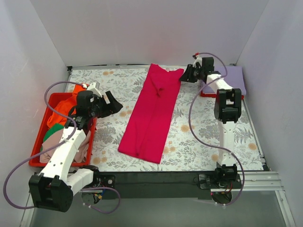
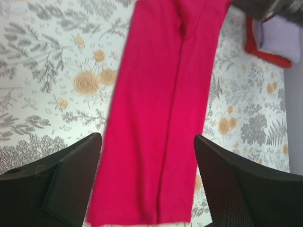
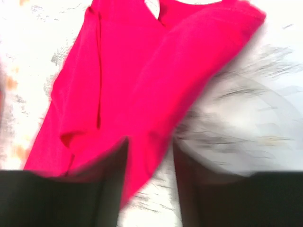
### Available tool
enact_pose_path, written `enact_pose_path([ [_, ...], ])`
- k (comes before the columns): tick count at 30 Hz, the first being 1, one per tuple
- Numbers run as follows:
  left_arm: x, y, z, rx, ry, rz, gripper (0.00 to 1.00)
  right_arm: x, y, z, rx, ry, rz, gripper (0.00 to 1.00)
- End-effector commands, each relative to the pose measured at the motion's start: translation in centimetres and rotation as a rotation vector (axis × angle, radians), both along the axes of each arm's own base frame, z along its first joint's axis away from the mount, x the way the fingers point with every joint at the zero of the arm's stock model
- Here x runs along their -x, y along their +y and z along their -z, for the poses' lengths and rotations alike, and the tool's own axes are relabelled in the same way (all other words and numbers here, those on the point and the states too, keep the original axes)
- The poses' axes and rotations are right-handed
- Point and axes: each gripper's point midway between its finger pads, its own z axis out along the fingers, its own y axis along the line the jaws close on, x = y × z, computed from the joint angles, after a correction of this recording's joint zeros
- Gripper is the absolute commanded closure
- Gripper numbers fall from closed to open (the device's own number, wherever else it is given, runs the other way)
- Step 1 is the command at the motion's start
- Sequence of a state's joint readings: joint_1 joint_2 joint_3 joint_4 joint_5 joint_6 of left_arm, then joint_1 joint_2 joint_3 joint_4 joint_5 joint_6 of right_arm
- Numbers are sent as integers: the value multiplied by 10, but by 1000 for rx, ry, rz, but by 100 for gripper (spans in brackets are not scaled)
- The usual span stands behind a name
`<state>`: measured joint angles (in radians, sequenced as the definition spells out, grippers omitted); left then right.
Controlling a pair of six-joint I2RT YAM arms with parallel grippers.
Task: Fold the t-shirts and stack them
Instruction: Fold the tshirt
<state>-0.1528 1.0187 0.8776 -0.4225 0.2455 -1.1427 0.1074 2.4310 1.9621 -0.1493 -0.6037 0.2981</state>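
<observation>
The crimson-red t-shirt [image 1: 151,113] lies as a long folded strip across the middle of the floral table, collar end at the back. My right gripper [image 1: 186,75] is at its back right corner. In the right wrist view the jaws [image 3: 150,142] have narrowed around the shirt's edge [image 3: 142,80], but blur hides whether they pinch it. My left gripper [image 1: 112,101] hovers open to the left of the shirt, with the shirt's [image 2: 156,118] lower half showing between its fingers. A lavender t-shirt [image 1: 234,78] sits folded at the back right.
The lavender shirt rests on a folded red shirt [image 1: 207,93]. A red tray [image 1: 39,142] at the left edge holds crumpled orange [image 1: 64,111], green [image 1: 54,130] and beige-pink [image 1: 78,146] shirts under my left arm. White walls enclose the table on three sides.
</observation>
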Motion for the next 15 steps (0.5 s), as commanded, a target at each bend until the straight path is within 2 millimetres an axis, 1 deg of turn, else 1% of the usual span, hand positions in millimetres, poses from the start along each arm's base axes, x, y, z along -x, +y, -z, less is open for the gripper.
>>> enact_pose_path([
  [1, 11, -10, 40, 24, 164, 51, 23, -10, -31, -23, 96, -98, -73, 44],
  [2, 12, -13, 46, 36, 195, 58, 23, 1, -28, -30, 90, -89, -113, 38],
  [3, 15, -15, 53, 57, 238, 52, 24, 10, -28, -28, 95, -85, -148, 34],
  [4, 16, -17, 59, 67, 269, 49, 24, 19, -26, -42, 92, -103, -173, 29],
  [5, 17, -18, 70, 72, 313, 51, 25, 29, -24, -44, 109, -130, -230, 28],
  [6, 20, -20, 76, 91, 351, 38, 26, 46, -25, -33, 107, -97, -262, 27],
  [7, 24, -23, 83, 106, 393, 48, 27, 56, -23, -35, 108, -103, -295, 25],
  [8, 28, -25, 90, 115, 424, 52, 28, 67, -23, -50, 119, -156, -338, 24],
  [9, 33, -27, 103, 120, 490, 47, 28, 88, -24, -38, 116, -106, -364, 24],
  [10, 38, -30, 109, 127, 528, 45, 29, 101, -24, -38, 117, -113, -400, 23],
  [11, 41, -31, 116, 117, 556, 40, 29, 115, -22, -57, 115, -150, -428, 21],
  [12, 49, -38, 128, 97, 603, 54, 29, 126, -23, -58, 130, -179, -465, 15],
  [13, 54, -41, 134, 91, 630, 55, 29, 154, -23, -43, 118, -126, -495, 5],
  [14, 58, -43, 141, 71, 651, 54, 30, 168, -19, -63, 122, -179, -524, 2],
  [15, 61, -46, 147, 58, 669, 54, 32, 182, -19, -61, 144, -205, -557, 2],
])
